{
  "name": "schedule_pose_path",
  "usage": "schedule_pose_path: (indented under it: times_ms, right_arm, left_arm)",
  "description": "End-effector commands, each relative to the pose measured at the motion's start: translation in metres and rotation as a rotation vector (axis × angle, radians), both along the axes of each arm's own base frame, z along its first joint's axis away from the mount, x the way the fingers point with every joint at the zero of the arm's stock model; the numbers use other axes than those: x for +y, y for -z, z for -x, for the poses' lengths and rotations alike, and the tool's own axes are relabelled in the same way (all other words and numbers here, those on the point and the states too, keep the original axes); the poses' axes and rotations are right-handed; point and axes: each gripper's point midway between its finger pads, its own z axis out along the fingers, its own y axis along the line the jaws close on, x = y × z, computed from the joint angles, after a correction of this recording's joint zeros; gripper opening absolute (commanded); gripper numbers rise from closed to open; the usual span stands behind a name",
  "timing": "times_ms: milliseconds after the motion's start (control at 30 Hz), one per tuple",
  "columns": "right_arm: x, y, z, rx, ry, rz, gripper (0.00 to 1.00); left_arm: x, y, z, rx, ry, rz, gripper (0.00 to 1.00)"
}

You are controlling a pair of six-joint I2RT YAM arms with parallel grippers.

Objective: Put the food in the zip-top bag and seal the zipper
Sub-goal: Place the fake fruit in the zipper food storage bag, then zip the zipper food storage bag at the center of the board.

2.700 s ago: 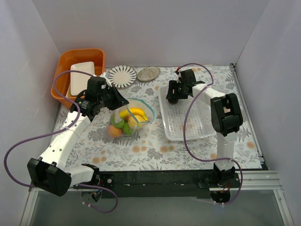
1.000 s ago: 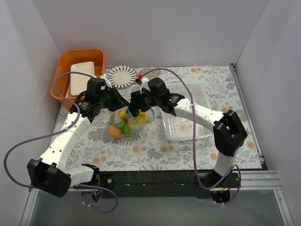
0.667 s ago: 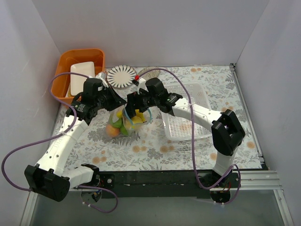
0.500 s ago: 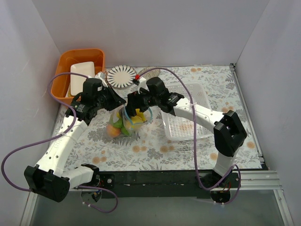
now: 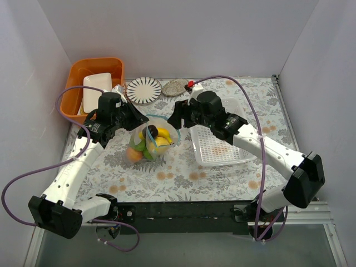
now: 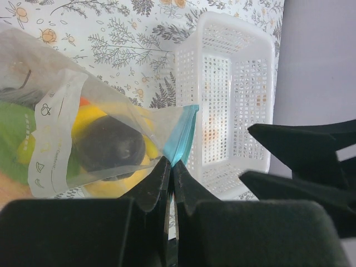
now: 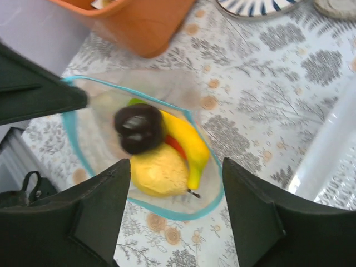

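The clear zip-top bag (image 5: 149,140) stands open on the table, its light blue zipper (image 7: 170,214) ringing the mouth. Inside lie a dark plum (image 5: 151,131), a banana (image 5: 163,133), a lemon (image 5: 159,143), a green fruit (image 5: 139,146) and an orange (image 5: 135,155). My left gripper (image 5: 135,118) is shut on the bag's mouth edge and holds it up; the left wrist view shows its fingertips (image 6: 171,164) pinching the blue strip (image 6: 182,133). My right gripper (image 5: 176,115) is open and empty, just right of the mouth. In the right wrist view it (image 7: 176,167) hovers over the plum (image 7: 139,128) and lemon (image 7: 158,169).
A white lattice basket (image 5: 194,136) lies right of the bag, under the right arm. An orange bin (image 5: 74,92) holding a white dish stands at the back left. A striped plate (image 5: 144,89) and a small speckled plate (image 5: 176,87) lie at the back.
My right gripper came from the basket to the bag's mouth, then drew back to the right. A dark plum now lies on top of the fruit. The left gripper kept its hold.
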Motion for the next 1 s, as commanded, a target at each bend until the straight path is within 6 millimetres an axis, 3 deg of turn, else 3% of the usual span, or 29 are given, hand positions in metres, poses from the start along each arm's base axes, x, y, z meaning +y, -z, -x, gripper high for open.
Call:
schedule_pose_path:
  times_ms: [0,100,333,467,500,533,700,800,833,967]
  right_arm:
    - [-0.023,0.069,-0.005,0.137,0.084,0.162,0.71]
    - [-0.023,0.091,0.0,0.2,0.079,0.201,0.68]
    - [-0.016,0.105,0.003,0.244,0.068,0.181,0.62]
    - [-0.013,0.114,0.003,0.267,0.053,0.191,0.46]
    - [-0.012,0.114,0.004,0.27,0.046,0.189,0.43]
    - [-0.008,0.114,0.004,0.27,0.032,0.178,0.34]
    - [-0.002,0.114,0.006,0.28,-0.001,0.157,0.21]
    - [0.0,0.11,0.005,0.271,-0.007,0.146,0.1]
    - [0.0,0.107,0.004,0.261,-0.01,0.14,0.02]
    - [0.005,0.081,0.001,0.195,-0.018,0.082,0.01]
  left_arm:
    - [-0.003,-0.028,-0.001,-0.083,0.006,0.036,0.0]
    - [-0.002,-0.028,0.0,-0.083,0.003,0.033,0.0]
    - [-0.001,-0.027,0.002,-0.08,0.007,0.032,0.0]
    - [-0.004,-0.026,0.002,-0.078,0.017,0.038,0.0]
    - [-0.004,-0.025,0.001,-0.076,0.02,0.035,0.0]
    - [-0.005,-0.025,0.001,-0.075,0.023,0.036,0.0]
    - [-0.007,-0.02,0.002,-0.066,0.035,0.039,0.0]
    - [-0.009,-0.017,0.003,-0.058,0.046,0.044,0.0]
    - [-0.009,-0.017,0.002,-0.056,0.047,0.044,0.0]
    - [-0.012,-0.01,0.002,-0.042,0.073,0.038,0.01]
